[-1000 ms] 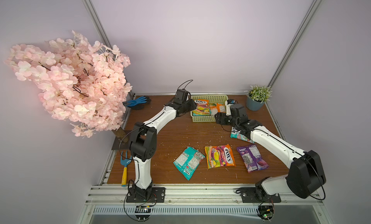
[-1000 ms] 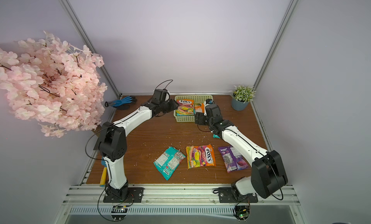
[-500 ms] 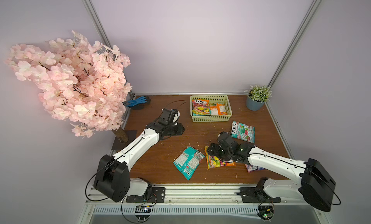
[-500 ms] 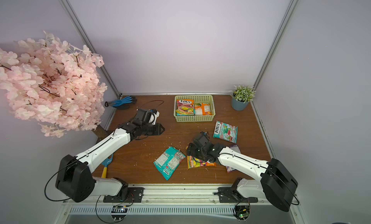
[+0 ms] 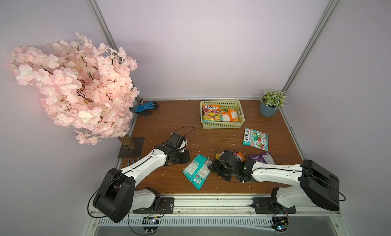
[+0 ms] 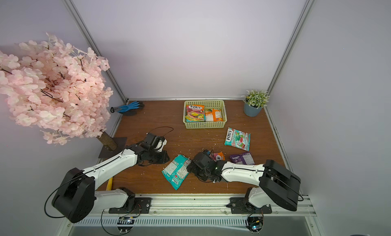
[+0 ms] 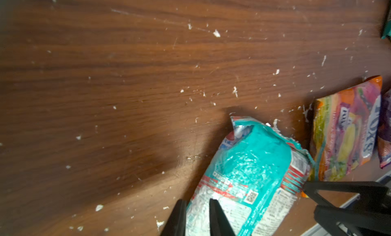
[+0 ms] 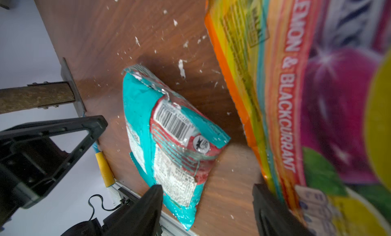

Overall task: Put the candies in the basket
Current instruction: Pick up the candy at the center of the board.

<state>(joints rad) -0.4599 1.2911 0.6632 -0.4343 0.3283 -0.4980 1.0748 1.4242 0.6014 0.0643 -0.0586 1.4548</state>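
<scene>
The pale green basket [image 5: 222, 125] [image 6: 204, 125] stands at the back and holds two candies, a multicoloured bag [image 5: 211, 113] and an orange one [image 5: 230, 115]. A teal bag [image 5: 196, 171] [image 6: 176, 171] [image 7: 254, 171] [image 8: 169, 135] lies back side up near the front. My left gripper [image 5: 186, 157] [image 7: 198, 218] is at its edge with the fingers a narrow gap apart; whether they pinch it does not show. My right gripper [image 5: 213, 167] [image 8: 208, 201] stands open between that bag and an orange bag [image 5: 240, 155] [image 7: 347, 129] [image 8: 296, 76].
A second teal bag [image 5: 256, 138] and a purple bag [image 5: 262, 157] lie to the right. A pink blossom tree [image 5: 74, 87] overhangs the left side, a blue glove [image 5: 143, 107] lies at the back left, and a potted plant [image 5: 268, 110] stands at the back right. White crumbs dot the wood.
Both arms have come forward from the basket. The left gripper has reached the teal bag's edge and its jaws have narrowed. The right gripper has come down beside the orange bag.
</scene>
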